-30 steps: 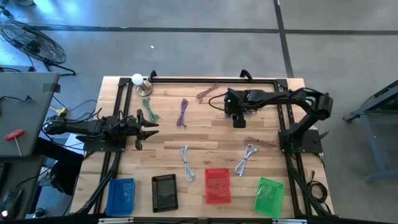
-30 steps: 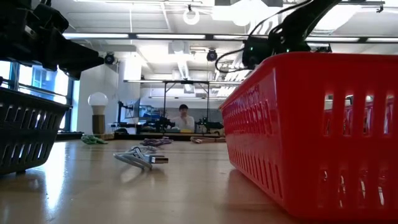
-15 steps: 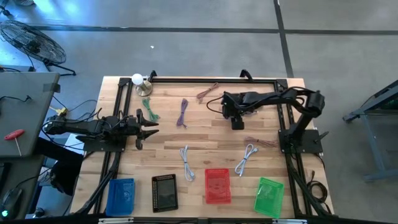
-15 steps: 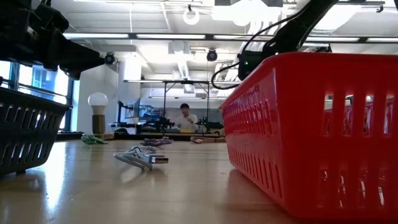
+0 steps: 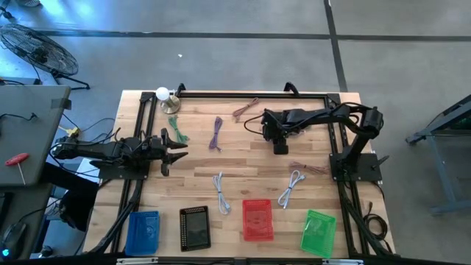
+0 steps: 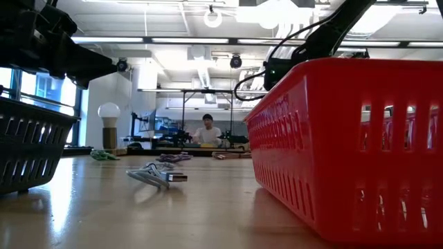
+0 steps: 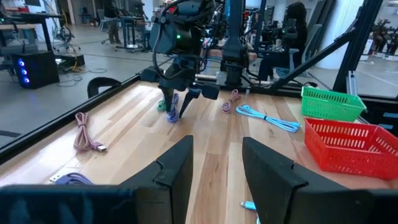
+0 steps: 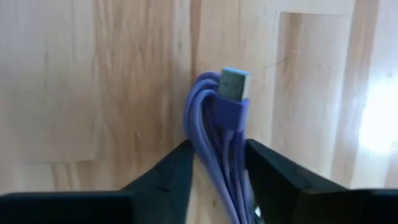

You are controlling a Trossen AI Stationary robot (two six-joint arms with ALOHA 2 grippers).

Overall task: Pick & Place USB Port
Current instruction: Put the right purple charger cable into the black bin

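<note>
My right gripper points down over the far right part of the table and is closing on a coiled purple USB cable. The cable's plug sticks out past the fingertips toward the wood. The left wrist view shows this gripper from the side, with the cable reaching down to about table level. My left gripper waits open at the table's left side, level above the wood. My right gripper has the purple cable bundle between its two fingers, several strands at once, coming from above and pointing down. The looped end and plug lie on the table past the fingertips.
Loose cables lie about: purple, green, brown, pink, two pale blue. Along the near edge stand blue, black, red and green baskets. A bulb lamp stands far left.
My right gripper has moved down, its arm folding lower, and then held still for the last half second.
</note>
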